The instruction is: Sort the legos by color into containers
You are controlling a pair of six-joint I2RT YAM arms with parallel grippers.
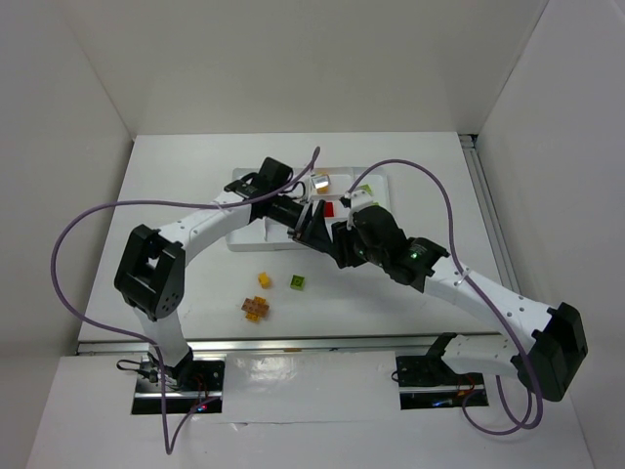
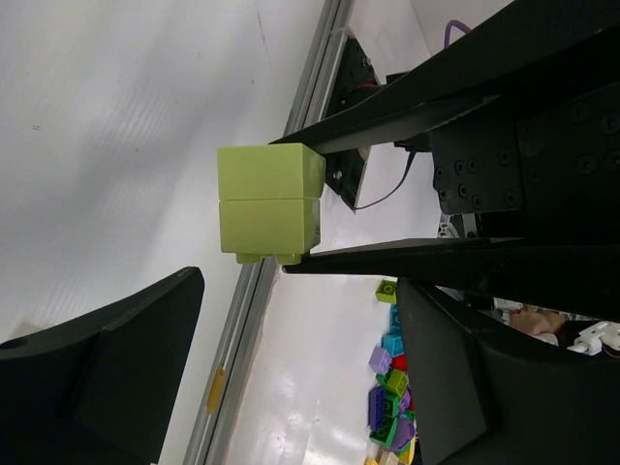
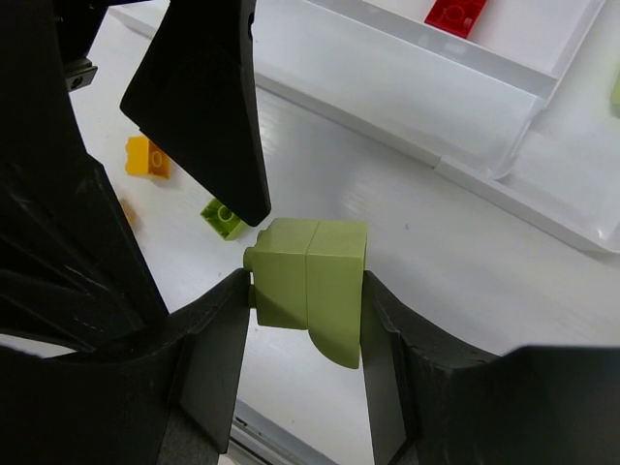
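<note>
Grip: right gripper [image 3: 308, 288] pinching pale green brick [image 3: 312, 276], a two-piece stack whose axis runs finger to finger.
Other hand: left gripper [image 2: 300, 283] spread wide, one finger [image 3: 208, 116] just beside brick; contact cannot be told.
Brick position: held above table [image 3: 436, 252], just short of tray [image 3: 387, 87].
Bearing: tray lies ahead of right gripper; pale green piece [image 1: 363, 189] sits in its right compartment.
Nearer arm: right, by judgement.

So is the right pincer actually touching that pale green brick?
Touching. In the right wrist view the right pincer has both fingers pressed against opposite sides of the pale green brick, no gap.
</note>
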